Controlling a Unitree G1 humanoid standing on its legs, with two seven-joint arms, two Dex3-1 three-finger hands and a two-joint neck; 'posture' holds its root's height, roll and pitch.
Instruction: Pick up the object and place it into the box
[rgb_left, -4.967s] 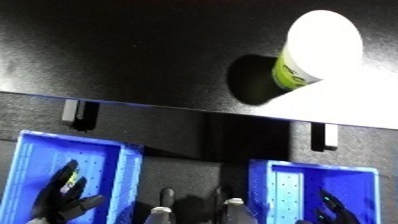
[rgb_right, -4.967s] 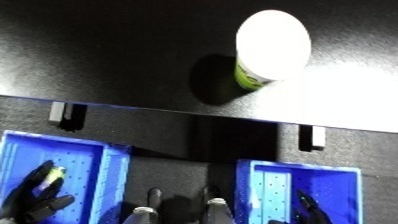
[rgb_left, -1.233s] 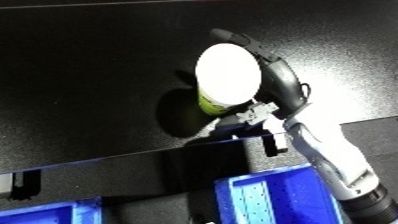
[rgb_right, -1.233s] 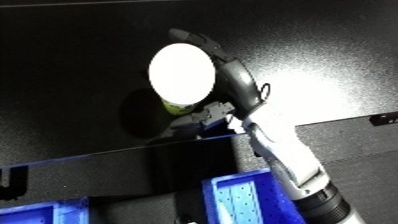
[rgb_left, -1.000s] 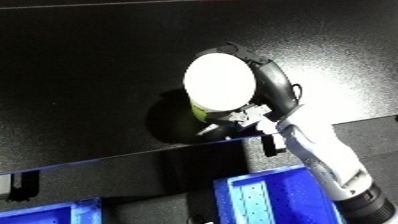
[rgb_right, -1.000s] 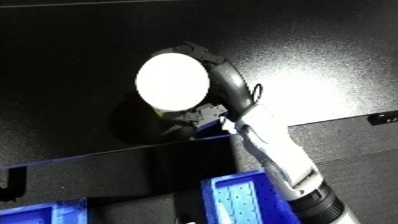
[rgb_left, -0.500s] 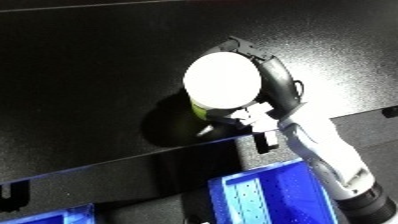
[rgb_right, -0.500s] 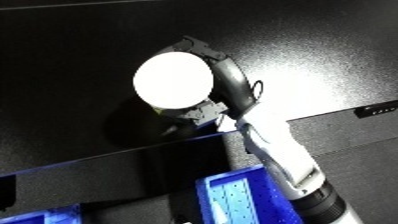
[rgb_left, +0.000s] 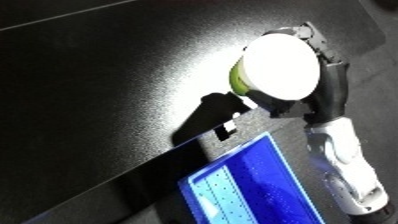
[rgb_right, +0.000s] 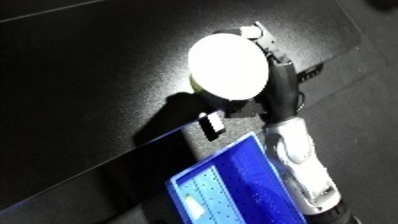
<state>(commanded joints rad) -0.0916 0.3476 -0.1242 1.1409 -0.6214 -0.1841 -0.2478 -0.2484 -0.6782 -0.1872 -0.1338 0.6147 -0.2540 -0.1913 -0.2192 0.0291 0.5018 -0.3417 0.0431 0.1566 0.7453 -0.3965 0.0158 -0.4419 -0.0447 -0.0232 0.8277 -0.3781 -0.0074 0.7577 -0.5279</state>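
Lifted since the last frame: the white-lidded green cup (rgb_left: 275, 70) now sits higher and nearer the camera, off the black table (rgb_left: 107, 75), with the view tilted. Nearest, a blue bin (rgb_left: 253, 190) lies below the table edge. Right hand (rgb_left: 324, 87) has fingers curled round the cup, held above the table edge. Left hand not visible.

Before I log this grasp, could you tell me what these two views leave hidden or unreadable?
- Cup: its white top is washed out by glare in both views, so whether it is lidded or open cannot be told; only a green sliver of its side shows.
- Right hand: palm and most fingers hidden behind the cup.
- Blue bin: cut off by the lower edge; contents unclear.
- Left hand: in neither view.
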